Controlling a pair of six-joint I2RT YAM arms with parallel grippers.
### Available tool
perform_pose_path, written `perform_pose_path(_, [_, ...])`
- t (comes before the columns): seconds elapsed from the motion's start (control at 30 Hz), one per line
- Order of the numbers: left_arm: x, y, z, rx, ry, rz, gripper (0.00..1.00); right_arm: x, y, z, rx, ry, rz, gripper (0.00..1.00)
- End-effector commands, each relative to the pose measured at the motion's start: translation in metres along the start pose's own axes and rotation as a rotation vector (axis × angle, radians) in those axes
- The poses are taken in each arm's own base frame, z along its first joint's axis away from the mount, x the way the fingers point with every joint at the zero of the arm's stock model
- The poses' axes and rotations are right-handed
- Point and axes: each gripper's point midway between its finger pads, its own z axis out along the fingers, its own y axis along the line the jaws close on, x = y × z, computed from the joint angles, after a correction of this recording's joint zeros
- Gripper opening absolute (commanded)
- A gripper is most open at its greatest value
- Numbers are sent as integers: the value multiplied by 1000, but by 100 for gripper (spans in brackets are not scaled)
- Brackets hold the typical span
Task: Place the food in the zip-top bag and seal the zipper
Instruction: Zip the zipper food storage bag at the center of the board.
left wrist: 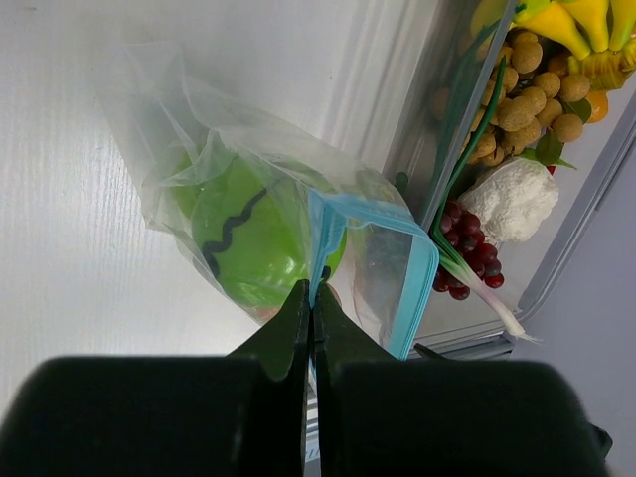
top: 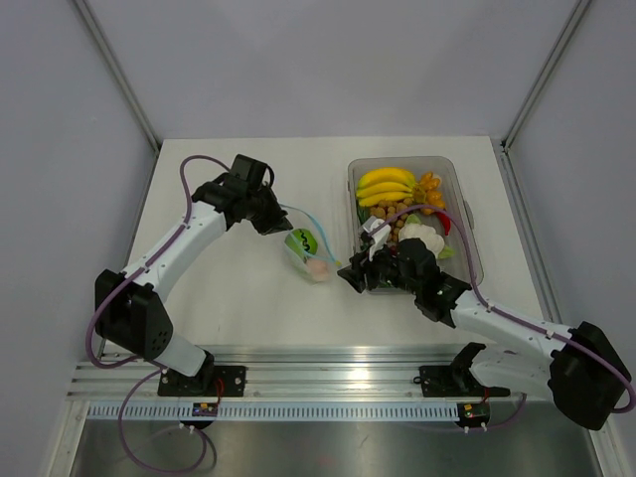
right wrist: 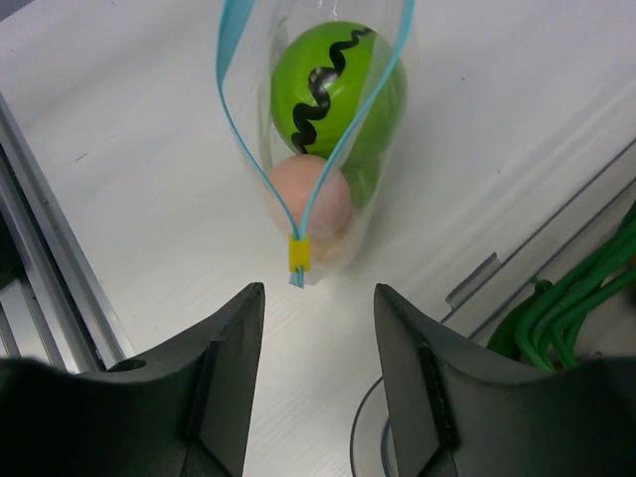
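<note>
Bag (top: 306,250) hanging from left gripper, holding green piece (right wrist: 333,84) and pink piece (right wrist: 313,194); zipper (right wrist: 231,139) gaping. Left gripper (left wrist: 311,298) pressed together, pinching zipper's far end. Right gripper (right wrist: 318,298) standing spread, gripping nothing; yellow tab (right wrist: 298,252) sitting at 12 o'clock just ahead, zipper axis running 12 to 6. Right arm nearer tab.

I count one zip-top bag (top: 304,241) holding two pieces: one green ball (right wrist: 338,89), one peach (right wrist: 316,199). One tub (top: 402,161) carries one banana bunch (top: 386,184), one cauliflower (left wrist: 512,199), one grape cluster (left wrist: 469,253).
</note>
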Motion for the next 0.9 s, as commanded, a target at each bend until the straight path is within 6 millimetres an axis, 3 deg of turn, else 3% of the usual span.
perform_pose_path(0.0, [-11,-11,-15,53,-59,-10,0,-29,4,6,4,-141,-64,55])
perform_pose_path(0.2, [-13,-10,-16,57,-61,-16,0,-25,6,14,5,-130,-55,51])
perform_pose_path(0.5, [-13,-7,-16,63,-60,-23,0,-20,7,29,17,-128,-19,35])
perform_pose_path(0.67, [-13,-8,-20,75,-67,-19,0,-26,4,32,29,-167,-19,18])
perform_pose_path(0.7, [-12,-5,-19,70,-64,-20,0,-24,3,32,35,-166,-18,9])
perform_pose_path(0.77, [-14,-5,-24,84,-74,-7,0,-28,3,32,37,-181,-30,0])
perform_pose_path(0.87, [-13,1,-27,89,-75,43,6,-32,2,30,37,-191,-68,0])
